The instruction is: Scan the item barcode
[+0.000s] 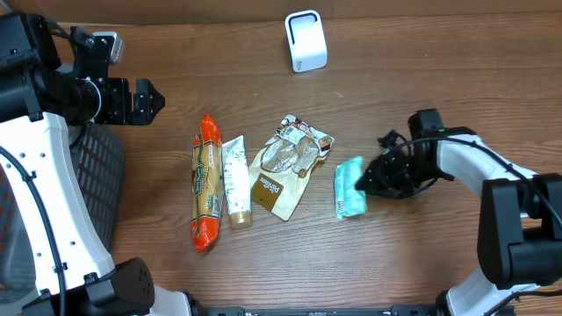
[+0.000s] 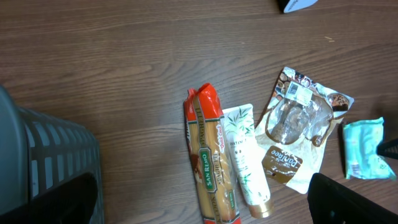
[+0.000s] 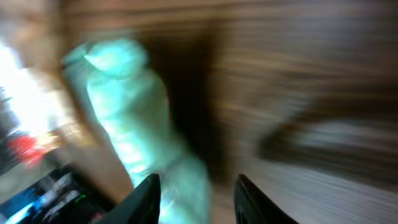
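The right arm reaches in from the right edge of the tabletop (image 1: 395, 79), its forearm lying low and angled toward the centre, with the right gripper (image 1: 363, 180) pointing left at the mint-green packet (image 1: 349, 187). In the overhead view the gripper tip sits at the packet's right edge; whether it touches cannot be told. The right wrist view is heavily blurred, but it shows both fingers (image 3: 146, 199) spread with a gap between them and the packet's near end lying in that gap, closer to the left-hand finger, not pinched. The packet lies flat on the wood, at the right end of a row of goods. The left arm stands at the far left, raised above the tabletop, and the left gripper (image 1: 158, 101) points right with its fingers (image 2: 348, 199) spread wide and nothing between them. The white barcode scanner (image 1: 306, 40) stands upright near the far edge, well apart from the packet and from both grippers. Left of the packet lie a brown-and-clear pouch (image 1: 290, 164), a white tube (image 1: 235, 180) and an orange-red pasta pack (image 1: 205, 182), the tube and pack side by side and touching. A grey slatted basket (image 1: 97, 171) sits at the left edge, beneath the left arm. The surface is dark brown wood grain.
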### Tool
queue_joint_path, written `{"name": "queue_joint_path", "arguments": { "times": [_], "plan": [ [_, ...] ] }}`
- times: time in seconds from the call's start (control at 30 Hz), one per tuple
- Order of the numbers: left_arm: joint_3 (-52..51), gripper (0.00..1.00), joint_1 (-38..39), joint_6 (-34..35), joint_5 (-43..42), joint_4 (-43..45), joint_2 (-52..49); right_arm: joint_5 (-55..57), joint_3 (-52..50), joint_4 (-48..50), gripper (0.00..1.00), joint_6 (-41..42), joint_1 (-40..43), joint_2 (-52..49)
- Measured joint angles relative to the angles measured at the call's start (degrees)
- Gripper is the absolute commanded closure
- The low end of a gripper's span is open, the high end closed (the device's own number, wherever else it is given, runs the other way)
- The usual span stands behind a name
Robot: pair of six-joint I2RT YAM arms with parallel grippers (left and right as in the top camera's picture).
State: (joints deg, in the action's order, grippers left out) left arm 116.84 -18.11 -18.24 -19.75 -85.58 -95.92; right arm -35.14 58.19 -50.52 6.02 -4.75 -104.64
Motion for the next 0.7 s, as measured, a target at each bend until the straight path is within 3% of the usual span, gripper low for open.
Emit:
{"name": "queue_joint_path", "arguments": {
  "times": [0.17, 0.33, 0.53, 0.7],
  "plan": [
    [0.00, 0.00, 0.00, 0.00, -0.02, 0.00, 0.00, 11.54, 8.41, -10.78, 0.57, -0.13, 1.42, -0.02],
    [0.00, 0.00, 0.00, 0.00, -0.02, 0.00, 0.00, 15.98, 19.93, -17.97, 0.57, -0.87, 0.31, 0.00],
    [0.00, 0.00, 0.00, 0.00, 0.00, 0.00, 0.00, 14.73, 21.79, -19.96, 0.58, -1.05, -6.95, 0.02],
    [0.00, 0.01, 0.00, 0.00, -0.02, 0.00, 0.00, 11.93, 19.54, -14.12, 0.58, 2.93, -14.16, 0.02]
  ]
}}
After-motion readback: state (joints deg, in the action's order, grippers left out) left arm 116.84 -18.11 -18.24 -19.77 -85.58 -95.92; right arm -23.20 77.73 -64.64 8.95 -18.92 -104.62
